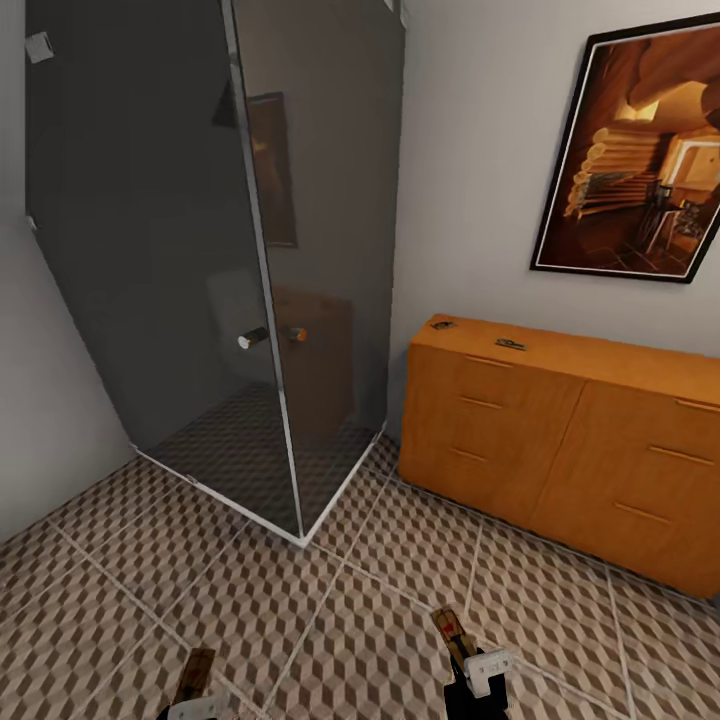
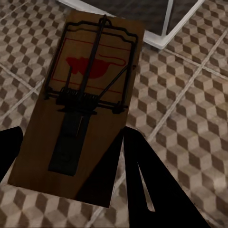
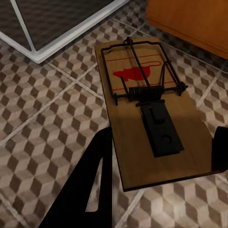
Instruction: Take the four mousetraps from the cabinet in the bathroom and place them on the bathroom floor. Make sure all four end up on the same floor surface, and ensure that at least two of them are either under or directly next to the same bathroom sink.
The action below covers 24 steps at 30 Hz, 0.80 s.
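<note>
Cube-patterned floor [image 1: 300, 610] runs from a dark glass shower [image 1: 220, 260] to the orange cabinet [image 1: 560, 440], whose drawers are shut and whose top carries two small traps [image 1: 510, 344], too tiny to make out. Each tool grips one trap above the tiles: the left tool [image 2: 66, 190] clamps a tan board with black wire and a red mouse print [image 2: 80, 104], the right tool [image 3: 161, 185] another [image 3: 147, 118], its far finger cut off at the edge.

Tan mousetraps [image 2: 80, 109] carry red marks; orange-brown cabinet [image 1: 560, 450]; brown-beige cube-patterned bathroom floor [image 1: 300, 620].

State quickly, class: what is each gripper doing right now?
Left gripper: closed on a mousetrap.
Right gripper: closed on another mousetrap.
</note>
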Motion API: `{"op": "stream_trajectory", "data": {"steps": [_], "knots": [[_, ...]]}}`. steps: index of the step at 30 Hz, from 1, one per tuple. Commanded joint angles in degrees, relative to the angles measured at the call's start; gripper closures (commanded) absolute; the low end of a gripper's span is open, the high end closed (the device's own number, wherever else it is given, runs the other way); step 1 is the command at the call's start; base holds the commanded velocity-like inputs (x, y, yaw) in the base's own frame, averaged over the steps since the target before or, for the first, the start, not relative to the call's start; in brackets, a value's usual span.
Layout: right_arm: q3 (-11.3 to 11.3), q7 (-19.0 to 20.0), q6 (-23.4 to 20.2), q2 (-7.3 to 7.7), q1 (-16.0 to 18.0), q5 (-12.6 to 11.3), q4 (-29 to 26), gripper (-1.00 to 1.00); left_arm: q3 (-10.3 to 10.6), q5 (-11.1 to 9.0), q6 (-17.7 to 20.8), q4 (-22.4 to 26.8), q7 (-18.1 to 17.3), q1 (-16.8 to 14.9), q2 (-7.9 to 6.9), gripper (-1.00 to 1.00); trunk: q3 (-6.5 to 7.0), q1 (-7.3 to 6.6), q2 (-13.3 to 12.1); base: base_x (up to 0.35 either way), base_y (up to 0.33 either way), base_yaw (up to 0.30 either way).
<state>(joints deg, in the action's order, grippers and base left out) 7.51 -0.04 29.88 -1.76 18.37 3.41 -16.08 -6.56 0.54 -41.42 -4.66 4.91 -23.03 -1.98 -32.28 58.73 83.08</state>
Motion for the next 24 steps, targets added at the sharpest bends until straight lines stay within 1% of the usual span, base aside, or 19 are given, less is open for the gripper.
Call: {"op": "stream_trajectory", "data": {"steps": [1,24], "knots": [[0.0,-0.1,0.0,0.0,0.0,-0.1,0.0,1.0,0.0,0.3,0.0,0.0,0.4,0.0,0.0,1.0,0.0,0.0,0.0,-0.125,0.0,0.261],[0.1,-0.1,0.0,0.0,0.0,-0.1,0.0,1.0,0.0,0.3,0.1,0.0,0.4,0.0,0.01,1.0,0.0,0.0,0.0,-0.125,0.0,0.262]]}}
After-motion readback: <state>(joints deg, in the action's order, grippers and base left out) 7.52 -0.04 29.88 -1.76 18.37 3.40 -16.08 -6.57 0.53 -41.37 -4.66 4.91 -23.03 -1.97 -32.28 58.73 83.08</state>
